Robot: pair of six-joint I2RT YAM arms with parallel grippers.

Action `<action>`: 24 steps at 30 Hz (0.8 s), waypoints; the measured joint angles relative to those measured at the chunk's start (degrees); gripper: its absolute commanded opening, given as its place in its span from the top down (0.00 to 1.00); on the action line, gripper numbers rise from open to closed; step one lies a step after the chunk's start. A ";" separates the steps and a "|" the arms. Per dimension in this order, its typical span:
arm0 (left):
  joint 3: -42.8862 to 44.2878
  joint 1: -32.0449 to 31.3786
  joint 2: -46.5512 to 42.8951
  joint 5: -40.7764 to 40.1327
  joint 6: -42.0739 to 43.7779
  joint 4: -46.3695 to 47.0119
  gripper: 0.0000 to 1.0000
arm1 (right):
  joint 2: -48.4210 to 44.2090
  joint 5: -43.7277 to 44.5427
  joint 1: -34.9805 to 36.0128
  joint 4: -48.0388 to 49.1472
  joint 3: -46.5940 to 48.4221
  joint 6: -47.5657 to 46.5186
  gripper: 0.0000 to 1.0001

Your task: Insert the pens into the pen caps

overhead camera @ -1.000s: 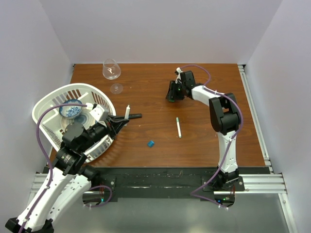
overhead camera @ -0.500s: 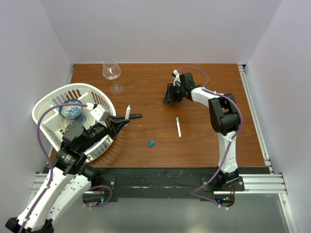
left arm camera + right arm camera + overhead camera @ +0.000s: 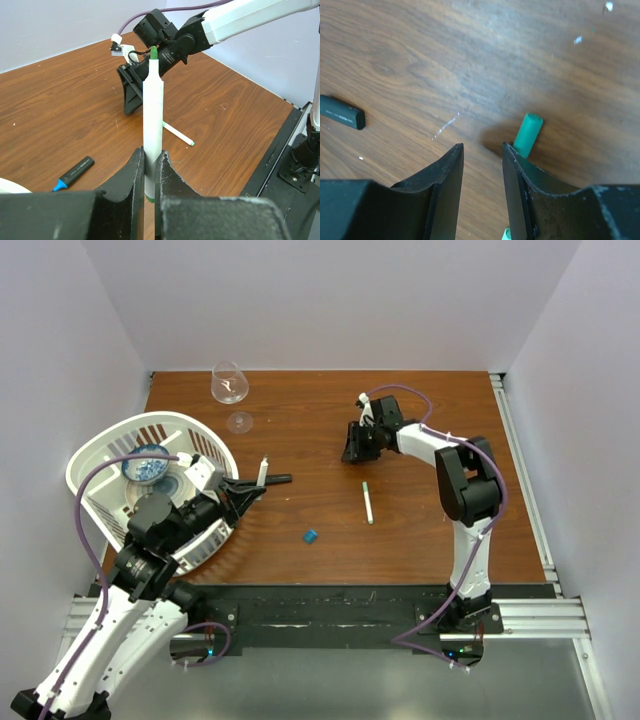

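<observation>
On the left of the brown table (image 3: 300,430) sits a white basket (image 3: 100,455) with a blue bowl (image 3: 147,467) inside it; close by its back right rim, toward the back edge, is a clear glass (image 3: 229,383); the left gripper (image 3: 250,486) reaches out just right of the basket, and its jaws are squeezed tight on a white pen (image 3: 152,110); the pen stands up straight between the fingers (image 3: 131,167), and its green tip points up; a black marker (image 3: 278,479) with a blue tip lies flat on the wood just right of that gripper, not touching it; nearer to the arms, a little blue cap (image 3: 311,535) lies alone on the table, well apart from both grippers; farther right and far back, the right gripper (image 3: 355,447) hangs low over the wood, pointing down; its jaws are a bit apart, with only bare table in the gap between them; a green cap (image 3: 528,131) lies on the table just outside its right finger (image 3: 517,200), right beside it, but I cannot tell if they touch; a second pen (image 3: 367,502) lies flat on the wood, near and a little right of that gripper.
</observation>
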 measured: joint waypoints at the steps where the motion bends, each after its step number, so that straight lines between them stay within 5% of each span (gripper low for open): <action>1: 0.00 0.00 0.00 0.00 0.00 -0.02 1.00 | -0.28 0.20 0.11 -0.39 -0.22 0.02 0.60; 24: 0.00 0.00 -1.03 0.00 0.00 -0.20 1.00 | -0.63 23.69 5.14 -15.91 14.34 2.45 0.65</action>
